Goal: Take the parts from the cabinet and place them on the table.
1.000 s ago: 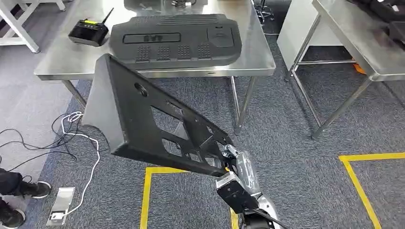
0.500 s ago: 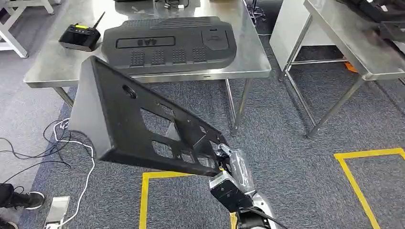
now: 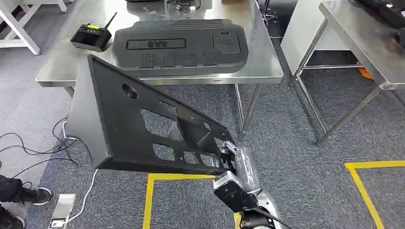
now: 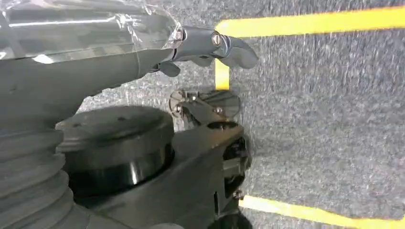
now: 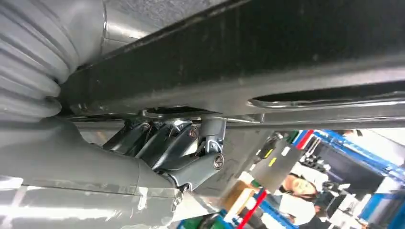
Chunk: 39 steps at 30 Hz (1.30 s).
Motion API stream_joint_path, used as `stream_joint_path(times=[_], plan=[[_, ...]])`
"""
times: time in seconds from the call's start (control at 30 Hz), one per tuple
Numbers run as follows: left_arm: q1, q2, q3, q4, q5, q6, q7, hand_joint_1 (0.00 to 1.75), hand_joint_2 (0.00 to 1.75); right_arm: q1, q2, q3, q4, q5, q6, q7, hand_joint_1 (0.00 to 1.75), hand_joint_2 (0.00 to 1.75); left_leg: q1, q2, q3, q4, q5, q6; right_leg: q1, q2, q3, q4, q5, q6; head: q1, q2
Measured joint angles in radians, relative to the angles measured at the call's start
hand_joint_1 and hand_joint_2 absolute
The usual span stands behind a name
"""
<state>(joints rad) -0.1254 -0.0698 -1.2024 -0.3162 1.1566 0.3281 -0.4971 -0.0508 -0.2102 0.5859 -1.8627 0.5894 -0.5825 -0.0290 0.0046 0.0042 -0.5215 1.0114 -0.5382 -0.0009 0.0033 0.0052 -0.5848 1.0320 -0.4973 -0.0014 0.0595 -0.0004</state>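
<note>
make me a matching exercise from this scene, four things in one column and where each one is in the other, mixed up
Things:
1. triangular black panel
2. ribbed black cover
3. remote controller
4. white cable

Places:
A. lying flat in the middle of the steel table
B. on the carpet by the yellow tape
C. held up in the air by the right hand
D. near the table's left end, antenna up

Pairs: 1-C, 2-A, 3-D, 4-B
</note>
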Motion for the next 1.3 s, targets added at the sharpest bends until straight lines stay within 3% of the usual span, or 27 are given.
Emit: stream_joint_path(times=[0.07, 0.1, 0.17, 0.2, 0.23, 0.27, 0.33, 0.37, 0.4, 0.43, 0.47, 0.57, 0.6, 0.67, 0.7, 0.73, 0.77, 0.8, 0.87, 0.9, 1.0, 1.07, 1.1, 1.2, 1.23, 1.27, 1.3], plan=[[-0.003, 0.0, 0.0, 0.0, 0.0, 0.0, 0.0, 0.0, 1.75, -0.001, 0.001, 0.0, -0.002, 0.0, 0.0, 0.0, 1.75, 1.75, -0.005, -0.002, 0.008, 0.023, -0.019, -0.011, -0.016, -0.002, 0.022, -0.022, 0.003, -0.007, 0.0, 0.0], [-0.004, 0.0, 0.0, 0.0, 0.0, 0.0, 0.0, 0.0, 1.75, -0.004, 0.002, 0.0, -0.002, 0.001, 0.0, 0.0, 1.75, 1.75, -0.003, -0.003, -0.022, 0.082, -0.051, -0.015, -0.018, -0.005, 0.028, -0.025, 0.0, -0.014, -0.016, 0.0], [-0.003, 0.001, 0.0, 0.0, 0.0, 0.0, 0.0, 0.0, 1.75, -0.004, 0.002, 0.001, -0.002, 0.001, 0.0, 0.0, 1.75, 1.75, 0.002, -0.003, -0.114, 0.247, -0.116, -0.024, -0.017, -0.007, 0.034, -0.025, -0.008, -0.019, -0.029, 0.0], [0.0, 0.001, 0.0, 0.0, 0.0, 0.0, 0.002, 0.0, 1.75, -0.004, 0.002, 0.001, -0.002, 0.002, 0.001, 0.0, 1.75, 1.75, 0.004, -0.003, -0.155, 0.31, -0.129, -0.027, -0.017, -0.007, 0.036, -0.024, -0.011, -0.019, -0.032, 0.0], [0.001, 0.001, 0.0, 0.0, -0.001, 0.0, 0.003, 0.0, 1.75, -0.004, 0.002, 0.001, -0.002, 0.004, 0.002, 0.0, 1.75, 1.75, 0.005, -0.002, -0.177, 0.329, -0.115, -0.029, -0.017, -0.005, 0.041, -0.024, -0.015, -0.018, -0.035, 0.0], [0.001, 0.002, 0.0, 0.0, -0.003, 0.0, 0.004, 0.0, 1.75, -0.004, 0.002, 0.001, -0.002, 0.007, 0.003, 0.0, 1.75, 1.75, 0.007, -0.002, -0.173, 0.295, -0.075, -0.029, -0.018, -0.004, 0.05, -0.024, -0.021, -0.016, -0.039, 0.0], [0.001, 0.003, 0.0, 0.0, -0.006, 0.0, 0.005, 0.0, 1.75, -0.003, 0.002, 0.001, -0.002, 0.012, 0.003, 0.001, 1.75, 1.75, 0.01, -0.002, -0.107, 0.122, 0.045, -0.028, -0.019, -0.001, 0.074, -0.024, -0.037, -0.009, -0.044, 0.0], [0.001, 0.003, 0.0, 0.0, -0.007, 0.0, 0.006, 0.0, 1.75, -0.003, 0.002, 0.001, -0.002, 0.016, 0.003, 0.002, 1.75, 1.75, 0.012, -0.003, -0.086, 0.048, 0.076, -0.026, -0.019, -0.002, 0.081, -0.023, -0.046, -0.004, -0.048, 0.0], [0.001, 0.003, -0.001, 0.0, -0.008, 0.0, 0.01, 0.0, 1.75, -0.003, 0.002, 0.0, -0.002, 0.019, 0.002, 0.003, 1.75, 1.75, 0.008, -0.004, -0.083, 0.048, 0.063, -0.023, -0.012, 0.0, 0.079, -0.019, -0.052, 0.003, -0.055, 0.0], [-0.002, 0.003, -0.001, 0.0, -0.013, -0.002, 0.011, 0.0, 1.75, -0.002, 0.002, 0.0, -0.004, 0.022, 0.002, 0.006, 1.75, 1.75, 0.008, -0.004, -0.076, 0.026, 0.051, -0.012, -0.012, 0.002, 0.072, -0.016, -0.052, 0.006, -0.058, 0.0], [-0.001, 0.003, -0.002, 0.0, -0.015, -0.003, 0.014, 0.0, 1.75, 0.0, 0.002, 0.0, -0.005, 0.026, 0.001, 0.01, 1.75, 1.75, 0.005, -0.004, -0.079, 0.029, 0.05, -0.008, -0.011, 0.001, 0.073, -0.021, -0.051, 0.01, -0.048, 0.0], [-0.002, 0.003, -0.003, 0.0, -0.017, -0.005, 0.018, 0.0, 1.75, 0.002, 0.002, -0.002, -0.009, 0.032, 0.0, 0.015, 1.75, 1.75, 0.01, -0.003, -0.066, 0.018, 0.044, 0.012, -0.016, -0.001, 0.081, -0.01, -0.069, 0.027, -0.044, 0.0], [-0.005, 0.004, -0.003, 0.0, -0.018, -0.005, 0.018, 0.0, 1.75, 0.002, 0.002, -0.002, -0.011, 0.035, 0.0, 0.015, 1.75, 1.75, 0.01, -0.003, -0.06, 0.015, 0.04, 0.018, -0.016, -0.001, 0.06, 0.036, -0.089, 0.03, -0.036, 0.0], [-0.008, 0.004, -0.004, 0.0, -0.018, -0.008, 0.018, 0.0, 1.75, 0.005, 0.002, -0.002, -0.013, 0.035, 0.0, 0.016, 1.75, 1.75, 0.008, -0.001, -0.053, 0.015, 0.033, 0.028, -0.017, -0.001, -0.04, 0.209, -0.158, 0.035, -0.022, 0.0], [-0.008, 0.004, -0.004, 0.0, -0.018, -0.008, 0.018, 0.0, 1.75, 0.008, 0.002, -0.003, -0.013, 0.035, 0.0, 0.016, 1.75, 1.75, 0.006, -0.001, -0.049, 0.015, 0.029, 0.03, -0.017, -0.001, -0.085, 0.28, -0.175, 0.036, -0.018, 0.0], [-0.007, 0.004, -0.005, 0.0, -0.018, -0.008, 0.018, 0.0, 1.75, 0.011, 0.001, -0.003, -0.013, 0.035, 0.0, 0.016, 1.75, 1.75, 0.005, -0.002, -0.043, 0.015, 0.024, 0.03, -0.017, -0.001, -0.116, 0.313, -0.166, 0.035, -0.013, 0.0], [-0.006, 0.004, -0.005, 0.0, -0.018, -0.008, 0.018, 0.0, 1.75, 0.013, 0.001, -0.002, -0.013, 0.035, 0.0, 0.016, 1.75, 1.75, 0.004, -0.003, -0.035, 0.015, 0.018, 0.03, -0.016, -0.001, -0.119, 0.293, -0.132, 0.033, -0.009, 0.0], [-0.007, 0.004, -0.005, 0.0, -0.017, -0.008, 0.018, 0.0, 1.75, 0.013, 0.001, -0.003, -0.013, 0.035, 0.0, 0.016, 1.75, 1.75, 0.003, -0.004, -0.024, 0.015, 0.011, 0.029, -0.016, -0.001, -0.099, 0.227, -0.076, 0.027, -0.004, 0.0], [-0.007, 0.004, -0.005, 0.0, -0.017, -0.008, 0.018, 0.0, 1.75, 0.012, 0.001, -0.003, -0.013, 0.035, 0.001, 0.016, 1.75, 1.75, 0.002, -0.006, 0.001, 0.014, -0.005, 0.023, -0.012, -0.001, -0.031, 0.042, 0.034, 0.013, 0.005, 0.0], [-0.009, 0.004, -0.005, 0.0, -0.017, -0.008, 0.018, 0.0, 1.75, 0.012, 0.001, -0.003, -0.013, 0.035, 0.002, 0.017, 1.75, 1.75, -0.001, -0.004, 0.001, 0.011, -0.01, 0.018, -0.005, -0.002, -0.02, 0.036, 0.01, 0.012, 0.0, 0.0], [-0.008, 0.004, -0.005, 0.0, -0.017, -0.009, 0.018, 0.0, 1.75, 0.013, 0.001, -0.004, -0.014, 0.035, 0.003, 0.018, 1.75, 1.75, 0.004, -0.003, 0.002, 0.005, -0.013, 0.001, 0.003, 0.0, -0.012, 0.009, 0.0, 0.001, 0.002, 0.0], [-0.01, 0.004, -0.005, 0.0, -0.018, -0.01, 0.019, 0.0, 1.75, 0.015, 0.002, -0.004, -0.016, 0.035, 0.006, 0.018, 1.75, 1.75, 0.001, -0.004, 0.015, 0.009, -0.025, -0.012, -0.012, -0.001, 0.007, -0.012, 0.002, -0.008, 0.003, 0.0], [-0.011, 0.004, -0.005, 0.0, -0.018, -0.01, 0.019, 0.0, 1.75, 0.015, 0.002, -0.005, -0.017, 0.035, 0.006, 0.018, 1.75, 1.75, 0.0, -0.003, 0.005, 0.044, -0.038, -0.019, -0.012, -0.002, 0.018, -0.018, -0.001, -0.012, -0.005, 0.0], [-0.007, 0.004, -0.005, 0.0, -0.018, -0.01, 0.02, 0.0, 1.75, 0.016, 0.002, -0.005, -0.017, 0.035, 0.009, 0.018, 1.75, 1.75, 0.005, -0.003, -0.127, 0.269, -0.125, -0.03, -0.01, -0.006, 0.032, -0.018, -0.016, -0.022, -0.028, 0.0], [-0.005, 0.004, -0.005, 0.0, -0.018, -0.01, 0.02, 0.0, 1.75, 0.017, 0.002, -0.005, -0.017, 0.035, 0.009, 0.018, 1.75, 1.75, 0.005, -0.003, -0.167, 0.321, -0.126, -0.032, -0.01, -0.005, 0.038, -0.018, -0.021, -0.023, -0.03, 0.0], [-0.003, 0.004, -0.005, 0.0, -0.018, -0.01, 0.02, 0.0, 1.75, 0.018, 0.002, -0.005, -0.017, 0.035, 0.01, 0.018, 1.75, 1.75, 0.006, -0.003, -0.181, 0.316, -0.095, -0.032, -0.01, -0.004, 0.047, -0.018, -0.029, -0.022, -0.034, 0.0], [-0.002, 0.004, -0.005, 0.0, -0.018, -0.01, 0.02, 0.0, 1.75, 0.019, 0.002, -0.006, -0.017, 0.035, 0.01, 0.018, 1.75, 1.75, 0.007, -0.003, -0.169, 0.265, -0.046, -0.032, -0.01, -0.002, 0.059, -0.018, -0.036, -0.02, -0.037, 0.0]])
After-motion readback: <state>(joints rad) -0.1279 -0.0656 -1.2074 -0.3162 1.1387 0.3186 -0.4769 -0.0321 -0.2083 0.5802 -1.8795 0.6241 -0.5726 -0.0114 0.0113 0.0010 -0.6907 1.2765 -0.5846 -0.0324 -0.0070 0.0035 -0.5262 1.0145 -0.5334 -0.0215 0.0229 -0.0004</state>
